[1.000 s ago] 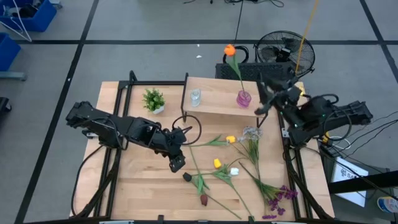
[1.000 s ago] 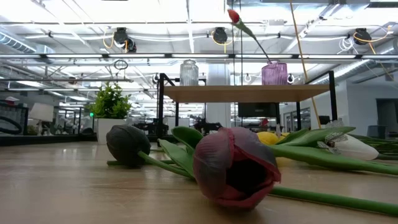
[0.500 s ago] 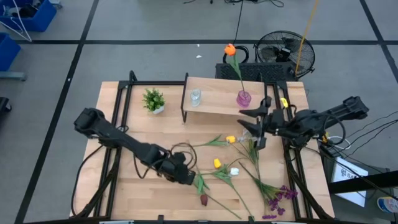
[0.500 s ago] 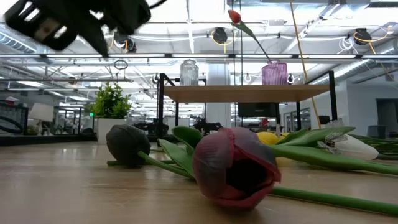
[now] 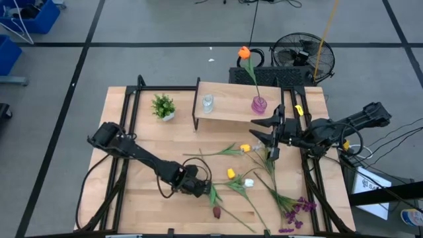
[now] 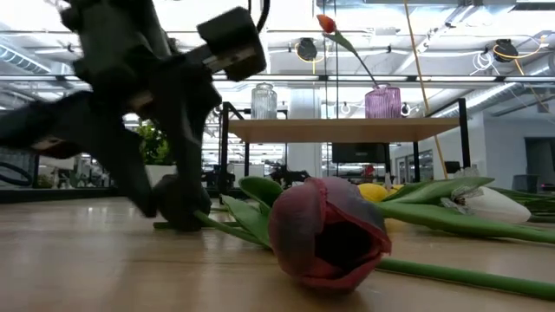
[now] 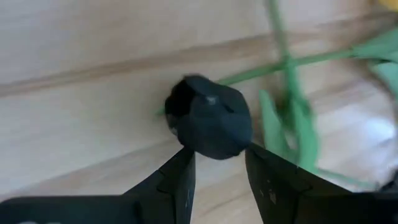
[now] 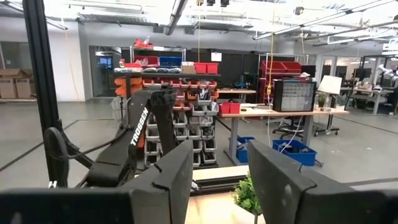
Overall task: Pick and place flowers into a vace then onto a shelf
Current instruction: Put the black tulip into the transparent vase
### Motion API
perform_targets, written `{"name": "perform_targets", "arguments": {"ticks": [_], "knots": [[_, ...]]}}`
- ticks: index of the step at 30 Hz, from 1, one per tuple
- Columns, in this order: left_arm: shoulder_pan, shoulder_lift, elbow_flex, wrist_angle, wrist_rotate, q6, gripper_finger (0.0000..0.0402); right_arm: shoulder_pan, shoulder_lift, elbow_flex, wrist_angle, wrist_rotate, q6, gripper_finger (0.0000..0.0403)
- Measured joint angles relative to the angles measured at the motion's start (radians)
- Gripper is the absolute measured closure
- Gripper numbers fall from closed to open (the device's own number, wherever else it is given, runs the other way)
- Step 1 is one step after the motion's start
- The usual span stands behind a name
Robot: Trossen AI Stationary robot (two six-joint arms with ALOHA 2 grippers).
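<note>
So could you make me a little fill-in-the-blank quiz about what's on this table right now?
1. The shelf carries a clear vase and a ____ vase with an orange flower in it.
2. The left claw is low over the table, its open fingers on either side of a ____ flower head.
3. The small potted plant stands on the ____, not on the shelf.
4. The right claw hovers open beside the ____.

Missing words: purple; black; table; shelf

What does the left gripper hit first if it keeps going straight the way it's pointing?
Most likely the dark flower head. The left gripper is open, and the head sits just ahead of the gap between its fingers, low over the table. Exact depth is unclear.
</note>
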Motion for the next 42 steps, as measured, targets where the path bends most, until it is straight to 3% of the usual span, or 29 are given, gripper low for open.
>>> {"name": "perform_targets", "arguments": {"ticks": [11,18,25,42], "knots": [[0.164,-0.01,-0.001,-0.024,-0.024,0.271,0.0257,0.0,0.001,0.0,0.003,-0.001,0.001,0.0259],[0.212,-0.028,0.014,-0.019,0.095,0.408,0.0257,0.0,0.001,0.0,0.005,0.0,0.0,0.0259],[0.192,-0.027,0.017,-0.039,-0.026,0.419,0.0257,0.0,0.001,0.0,0.007,0.0,-0.002,0.0259],[0.186,0.034,0.017,-0.006,-0.015,0.409,0.0257,-0.001,0.001,0.0,0.006,0.006,-0.033,0.0259]]}}
